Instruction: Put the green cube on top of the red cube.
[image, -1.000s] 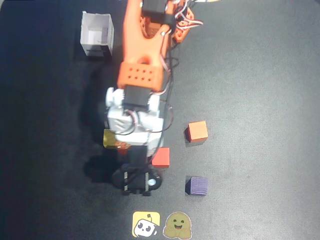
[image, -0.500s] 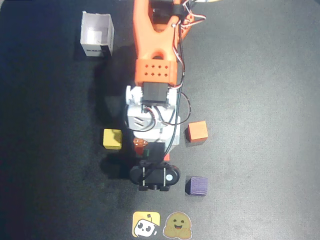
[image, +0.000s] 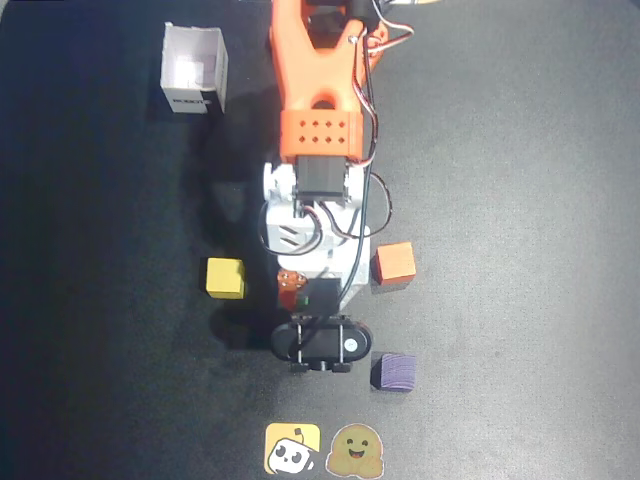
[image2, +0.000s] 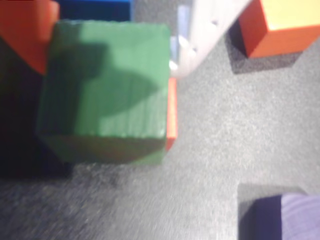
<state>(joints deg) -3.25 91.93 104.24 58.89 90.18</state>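
In the wrist view the green cube (image2: 105, 85) fills the left half, dark green with a matte top. My gripper (image2: 110, 30) is shut on it, with an orange finger (image2: 25, 30) on its left and a white finger (image2: 205, 35) on its right. The red cube (image2: 172, 112) shows only as a thin strip past the green cube's right edge, directly beneath it. I cannot tell whether the two cubes touch. In the overhead view my gripper (image: 312, 292) points down the picture with a bit of the green cube (image: 323, 292) showing, and the arm hides the red cube.
A yellow cube (image: 225, 278) lies left of the gripper, a lighter orange cube (image: 394, 263) right of it, and a purple cube (image: 394, 371) at lower right. A white open box (image: 194, 68) stands at the top left. Two stickers (image: 293, 448) lie near the bottom edge.
The arm has swung right from beside the yellow cube, carrying the green cube. It now covers the spot where the red cube lay in plain sight.
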